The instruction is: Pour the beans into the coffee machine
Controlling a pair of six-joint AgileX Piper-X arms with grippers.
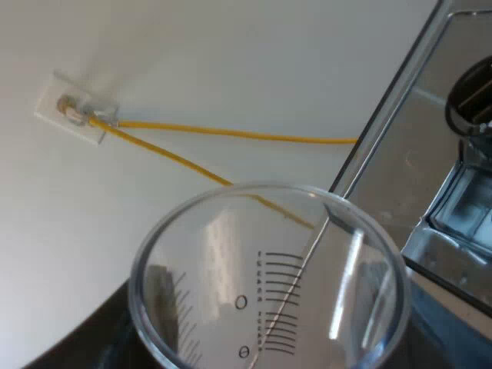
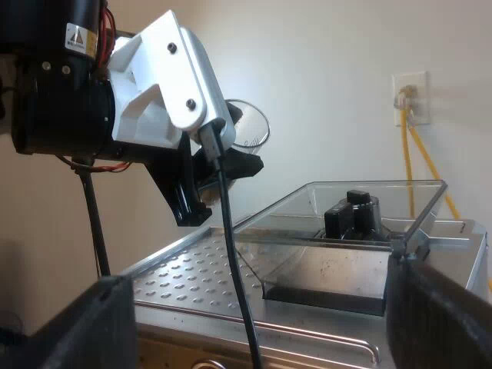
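Left gripper (image 2: 223, 181) is pinching the measuring glass (image 1: 269, 284) near the bean hopper (image 2: 307, 269); right gripper (image 2: 265, 315) is gaping open; centring before tipping seems wise

A plain cream-coloured painted wall (image 1: 231, 54) forms the backdrop. Fixed flat to it is a small white rectangular plastic wall plate (image 1: 71, 117), which the right wrist view also takes in (image 2: 410, 98). A small pale plug (image 1: 73, 106) sits in the plate's socket; it is possibly a clear network-type connector, though it is too blurred to be sure. Two thin yellow cables (image 1: 231, 132) leave the plate from the same spot, touching at the plug and spreading apart as they run along the wall. One runs nearly straight; the other bows gently away from it. A faint shadow lies on the wall just beside the plate.
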